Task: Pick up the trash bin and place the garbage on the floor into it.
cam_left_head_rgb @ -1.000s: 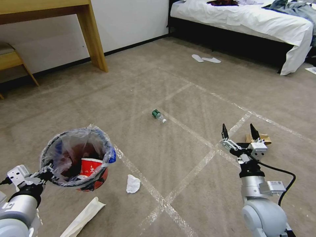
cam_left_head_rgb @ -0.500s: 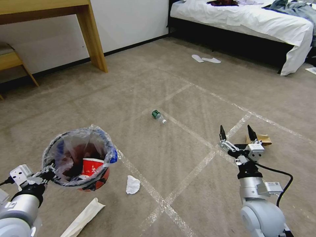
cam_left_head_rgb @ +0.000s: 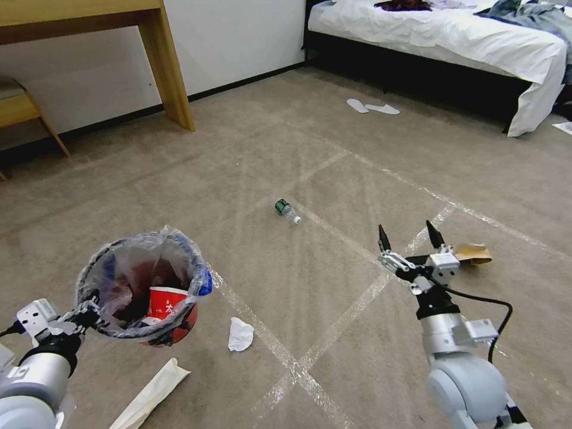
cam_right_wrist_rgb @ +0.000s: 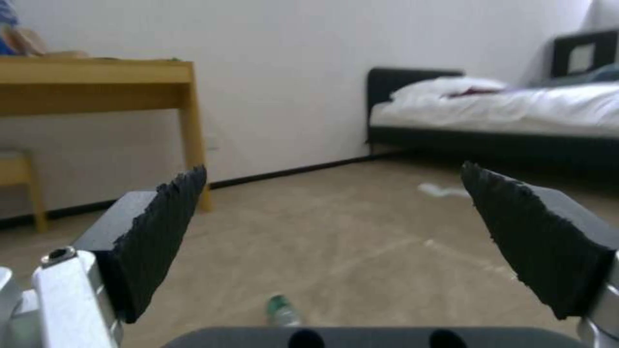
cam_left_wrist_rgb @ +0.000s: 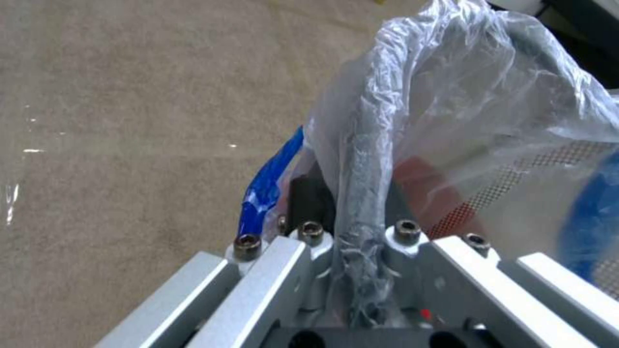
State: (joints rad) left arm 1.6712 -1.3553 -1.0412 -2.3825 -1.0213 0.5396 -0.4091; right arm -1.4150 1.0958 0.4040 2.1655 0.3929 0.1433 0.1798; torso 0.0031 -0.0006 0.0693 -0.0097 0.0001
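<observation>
The trash bin (cam_left_head_rgb: 173,329), a red-orange bucket lined with a clear bag, hangs above the floor (cam_left_head_rgb: 333,179) at the lower left. My left gripper (cam_left_head_rgb: 89,310) is shut on its near rim; the left wrist view shows the gripper (cam_left_wrist_rgb: 355,241) clamping the bagged rim (cam_left_wrist_rgb: 364,159) beside a blue patch (cam_left_wrist_rgb: 268,186). A red-and-white carton (cam_left_head_rgb: 164,301) lies inside. My right gripper (cam_left_head_rgb: 410,235) stands open over the carpet at the right, with a brown paper bag (cam_left_head_rgb: 473,253) just to its right. Ahead lies a green-labelled bottle (cam_left_head_rgb: 286,210), also in the right wrist view (cam_right_wrist_rgb: 282,311) between the gripper's (cam_right_wrist_rgb: 332,170) spread fingers.
A crumpled white tissue (cam_left_head_rgb: 240,333) and a long white paper wrapper (cam_left_head_rgb: 152,393) lie near the bin. White slippers (cam_left_head_rgb: 372,107) sit before the bed (cam_left_head_rgb: 453,36) at the back right. A wooden desk leg (cam_left_head_rgb: 170,71) stands at the back left.
My right gripper has shifted left, still open, uncovering more of the brown paper bag. The bin has stayed still in my left gripper.
</observation>
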